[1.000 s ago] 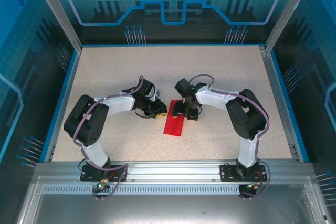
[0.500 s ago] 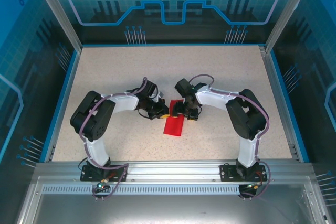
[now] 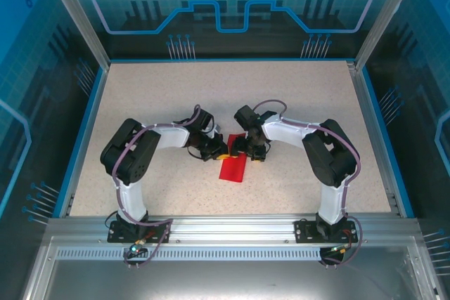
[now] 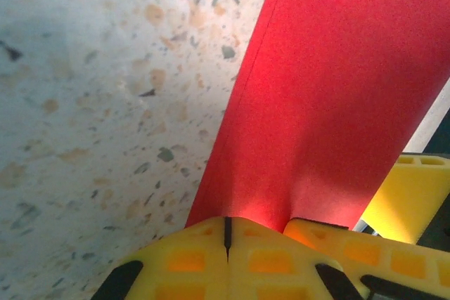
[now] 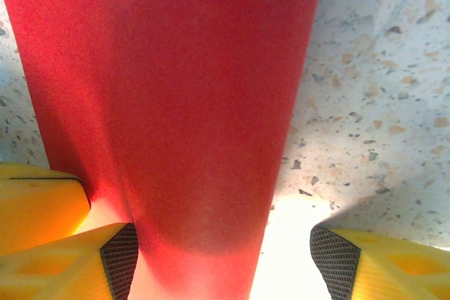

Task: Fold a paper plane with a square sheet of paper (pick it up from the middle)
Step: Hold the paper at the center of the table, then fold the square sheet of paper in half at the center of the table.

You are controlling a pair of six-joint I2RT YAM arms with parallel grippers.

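A speckled pale worktop sat inside a blue-lit enclosure, and both arms bent inward to meet at the centre of the top view. The paper lay flat there as a narrow red strip, running from between the two hands down toward the lower middle of the frame.

The left hand had its yellow fingers drawn together at the bottom of its wrist view, with their tips at the paper's long left side, about midway along it, so it looked clamped on that side, probably to pin the strip for the next fold. A soft crease ran up the red surface from the grip.

The right hand sat just beside it, with its fingers spread apart. One sat at the paper's edge and the other on bare worktop, holding nothing. It seemed poised to press or take the paper.

The paper looked matte, bright red and already doubled over, with one long straight edge.
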